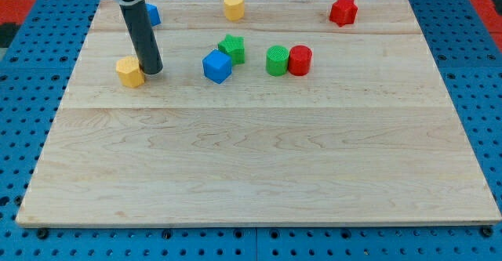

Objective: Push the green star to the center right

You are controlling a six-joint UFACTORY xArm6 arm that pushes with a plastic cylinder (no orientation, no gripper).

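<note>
The green star lies in the upper middle of the wooden board, touching the blue cube at its lower left. My tip rests on the board at the view's left, well left of the green star, right beside the yellow hexagon-like block. The rod rises from the tip towards the view's top left.
A green cylinder and a red cylinder stand side by side right of the star. A yellow heart and a red star sit near the top edge. A blue block is partly hidden behind the rod.
</note>
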